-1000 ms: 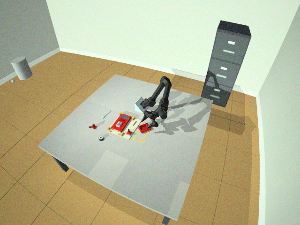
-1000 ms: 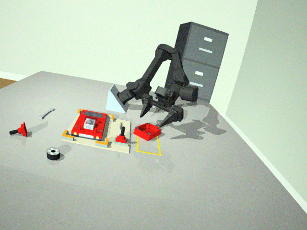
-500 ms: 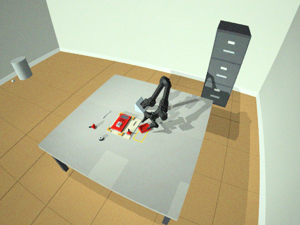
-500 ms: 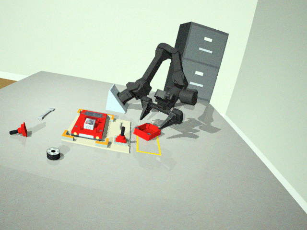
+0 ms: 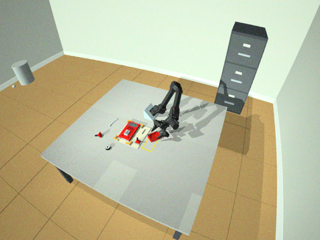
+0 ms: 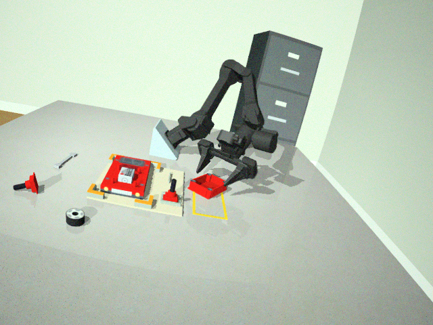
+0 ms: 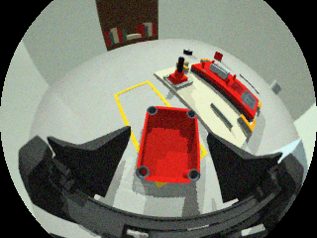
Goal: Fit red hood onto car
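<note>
The red hood [image 5: 154,136] [image 6: 208,190] [image 7: 170,144] lies with its hollow side up, a ring-like boss at each inner corner, over the far part of a yellow outline [image 5: 146,150] [image 6: 210,216] [image 7: 132,88]. My gripper [image 5: 155,134] [image 6: 212,179] [image 7: 170,133] is open and empty, low over the hood; in the wrist view one finger is on each side of it, with gaps between. The red chassis [image 5: 123,136] [image 6: 112,175] [image 7: 230,91] sits in the jig [image 5: 145,130] [image 6: 159,181] [image 7: 198,103] with its pale engine block [image 5: 126,132] [image 6: 126,175] [image 7: 219,70]. The pegs are too small to make out clearly.
A red part with a black stem [image 5: 137,141] [image 6: 170,196] [image 7: 178,78] stands on the jig's hood side. Beyond the chassis lie a similar part [image 5: 99,134] [image 6: 32,183], a wheel [image 5: 107,147] [image 6: 75,219] and a wrench [image 5: 113,122] [image 6: 65,160]. A pale wedge [image 6: 160,147] is by the arm's base.
</note>
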Motion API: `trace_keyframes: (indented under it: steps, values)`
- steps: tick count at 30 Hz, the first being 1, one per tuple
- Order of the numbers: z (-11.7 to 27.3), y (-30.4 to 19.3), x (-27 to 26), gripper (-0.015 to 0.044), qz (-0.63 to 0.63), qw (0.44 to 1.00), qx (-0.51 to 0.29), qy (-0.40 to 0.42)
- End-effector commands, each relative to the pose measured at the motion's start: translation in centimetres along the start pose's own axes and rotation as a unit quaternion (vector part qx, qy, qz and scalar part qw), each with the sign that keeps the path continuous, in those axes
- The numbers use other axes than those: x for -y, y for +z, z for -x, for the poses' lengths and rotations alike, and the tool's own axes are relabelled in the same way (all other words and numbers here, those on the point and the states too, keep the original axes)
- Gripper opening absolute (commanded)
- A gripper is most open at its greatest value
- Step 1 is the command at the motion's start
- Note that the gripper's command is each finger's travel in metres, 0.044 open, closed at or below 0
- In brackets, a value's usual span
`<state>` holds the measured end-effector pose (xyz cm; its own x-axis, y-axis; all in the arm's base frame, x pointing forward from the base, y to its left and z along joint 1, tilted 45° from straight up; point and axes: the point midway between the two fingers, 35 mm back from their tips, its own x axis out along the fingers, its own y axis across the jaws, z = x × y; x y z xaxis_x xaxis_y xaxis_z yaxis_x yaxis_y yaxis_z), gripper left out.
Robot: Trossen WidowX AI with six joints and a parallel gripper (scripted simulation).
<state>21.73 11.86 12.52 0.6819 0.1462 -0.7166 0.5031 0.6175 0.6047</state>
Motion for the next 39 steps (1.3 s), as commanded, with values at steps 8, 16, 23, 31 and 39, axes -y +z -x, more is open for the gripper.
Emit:
trace_keyframes:
  steps: [8, 16, 23, 31, 39]
  values:
    - [-0.4, -0.4, 0.2, 0.0440, -0.002, 1.000, 0.001, -0.003]
    - [-0.6, -0.7, 0.2, 0.0440, -0.002, 1.000, 0.001, -0.003]
    - [-0.8, -1.0, 0.2, 0.0440, -0.002, 1.000, 0.001, -0.003]
    - [-1.0, -1.3, 0.2, 0.0440, -0.002, 1.000, 0.001, -0.003]
    - [-1.2, -1.6, 0.2, 0.0440, -0.002, 1.000, 0.001, -0.003]
